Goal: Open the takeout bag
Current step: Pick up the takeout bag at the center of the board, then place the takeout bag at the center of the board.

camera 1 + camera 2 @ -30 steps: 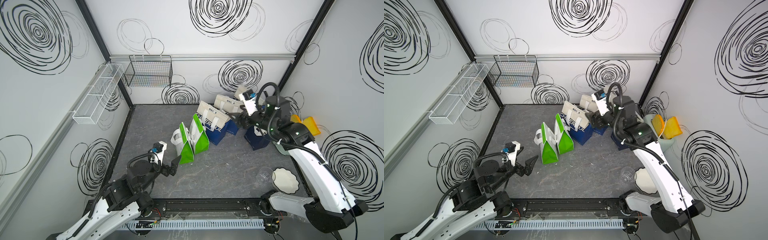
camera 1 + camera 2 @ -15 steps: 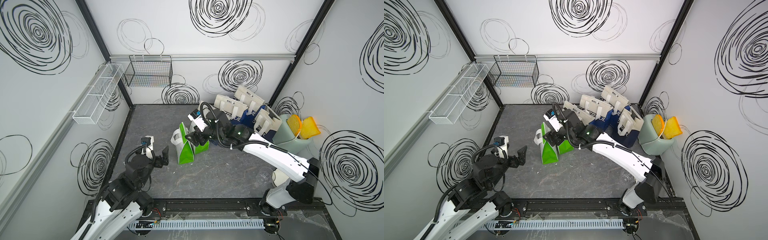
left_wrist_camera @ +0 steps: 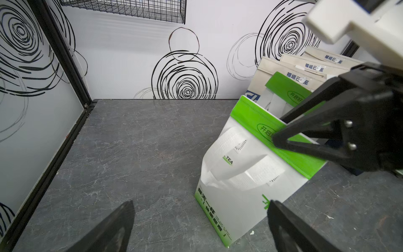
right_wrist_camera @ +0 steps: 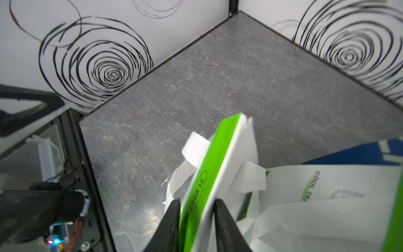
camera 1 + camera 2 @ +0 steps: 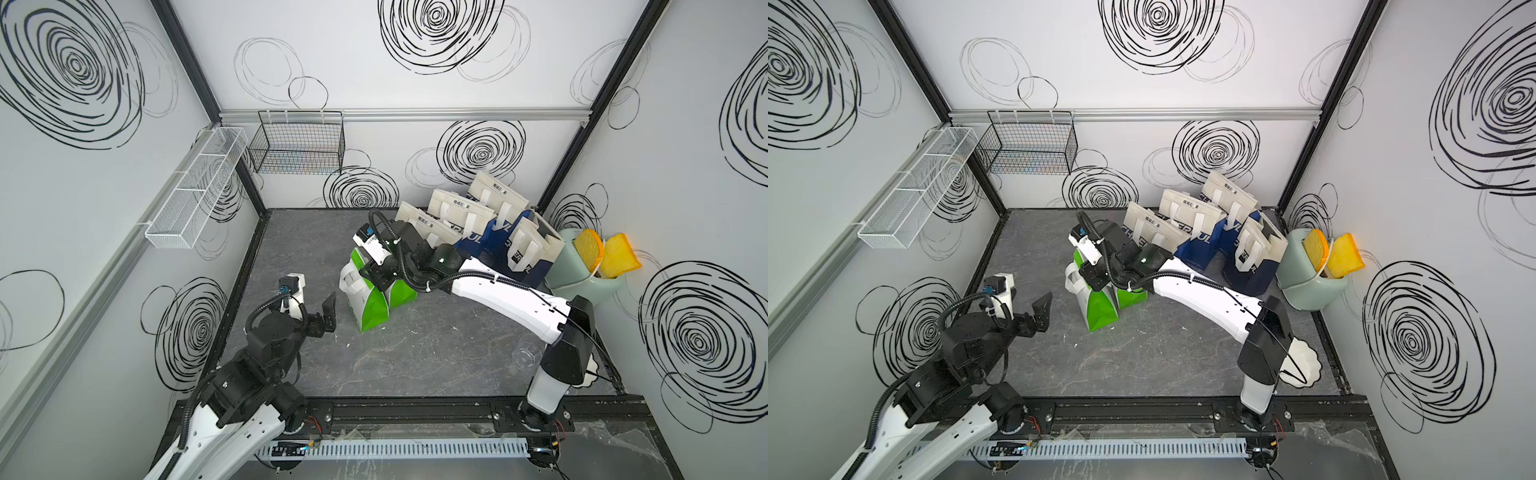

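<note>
Standing central on the bench, the takeout bag looks light and floppy, best held by its stiffer green top band, which the right gripper pinches while the left gripper hovers spread.

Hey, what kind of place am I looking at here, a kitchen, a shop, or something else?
Probably a robot test enclosure, not a real shop: white wall panels scribbled with black swirls, robot arms bolted to a front rail, and a green takeout bag staged on the floor.

The takeout bag stands in front of other bags.
</note>
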Available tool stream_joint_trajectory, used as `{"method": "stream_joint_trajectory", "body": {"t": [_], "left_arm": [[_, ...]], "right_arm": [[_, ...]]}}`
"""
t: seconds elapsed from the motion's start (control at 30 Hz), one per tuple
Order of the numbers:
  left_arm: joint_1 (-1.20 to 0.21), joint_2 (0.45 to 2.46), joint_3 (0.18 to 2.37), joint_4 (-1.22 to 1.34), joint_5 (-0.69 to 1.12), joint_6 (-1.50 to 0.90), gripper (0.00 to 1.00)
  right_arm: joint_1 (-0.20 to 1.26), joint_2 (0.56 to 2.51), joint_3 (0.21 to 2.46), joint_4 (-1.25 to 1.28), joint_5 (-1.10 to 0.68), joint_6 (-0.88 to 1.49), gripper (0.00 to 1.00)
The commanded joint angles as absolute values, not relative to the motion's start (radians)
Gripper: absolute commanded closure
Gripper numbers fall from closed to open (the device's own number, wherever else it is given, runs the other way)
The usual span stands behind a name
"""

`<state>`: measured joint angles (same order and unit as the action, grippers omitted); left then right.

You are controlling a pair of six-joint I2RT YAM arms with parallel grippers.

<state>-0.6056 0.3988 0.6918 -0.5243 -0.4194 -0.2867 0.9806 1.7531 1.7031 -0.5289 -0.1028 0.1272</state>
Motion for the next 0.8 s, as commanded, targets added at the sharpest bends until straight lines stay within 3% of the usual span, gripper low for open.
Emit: {"method": "stream_joint_trajectory", "body": {"t": [0.0,0.13,0.27,0.47,0.63,0.77], "left_arm": [[-0.600,0.383,0.678,-0.488,-0.422,-0.292,0.01],[-0.600,0.377,0.674,-0.479,-0.410,-0.281,0.00],[-0.604,0.345,0.651,-0.440,-0.334,-0.240,0.01],[-0.617,0.247,0.581,-0.322,-0.126,-0.145,0.02],[-0.621,0.226,0.533,-0.219,0.141,-0.059,0.02],[-0.645,0.300,0.526,-0.161,0.325,-0.055,0.04]], "right_arm": [[0.987,1.731,1.707,-0.587,-0.129,0.105,0.87],[0.986,1.723,1.712,-0.632,-0.159,0.050,1.00],[0.971,1.677,1.723,-0.748,-0.222,-0.133,1.00],[0.874,1.479,1.562,-0.774,-0.465,-0.346,1.00],[0.807,1.365,1.449,-0.819,-0.635,-0.498,1.00],[0.805,1.310,1.397,-0.884,-0.663,-0.643,1.00]]}}
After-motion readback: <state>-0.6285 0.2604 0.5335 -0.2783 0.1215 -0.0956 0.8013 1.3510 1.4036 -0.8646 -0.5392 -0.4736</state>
